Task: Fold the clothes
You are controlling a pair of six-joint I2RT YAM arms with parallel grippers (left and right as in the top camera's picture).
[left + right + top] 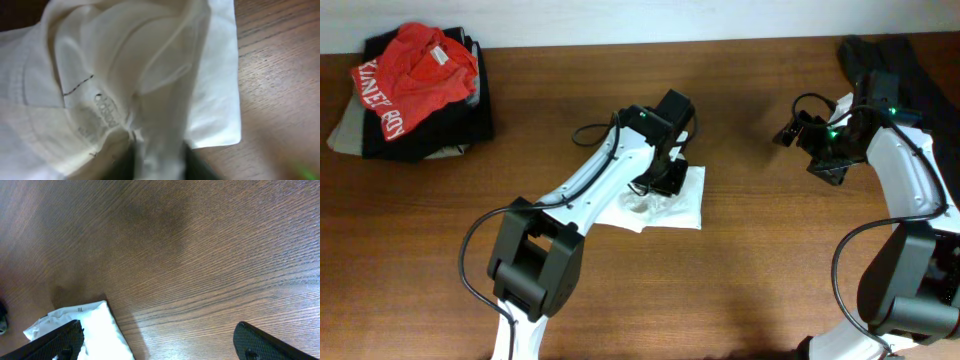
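**Shirt nearly folded, my left jaws above the collar**

The shirt [685, 205] lies mid-bench as a small white bundle, plain side up, with no graphic showing. My left arm [590, 185] reaches over it, and my left jaws are raised above its top edge. From the left wrist I see the collar and its label [102, 112] close up, with loose layers bunched around them and a flat, squared corner out to the right. A strip of cloth runs between my left fingers [200, 167]. I cannot tell whether I am pinching it or whether it merely lies there.

My right jaws stand wide and hold nothing. They hang over bare bench [770, 280], well apart from the shirt. Only a corner of it shows at the edge of the right wrist view.

I judge the folding late, either at the last fold or its release. Next I need to close the left jaws on the shirt. Then I should check the rumpled collar side, which may need flattening.

The red shirt [415, 70] on its pile and the dark garment [920, 60] are not my concern.
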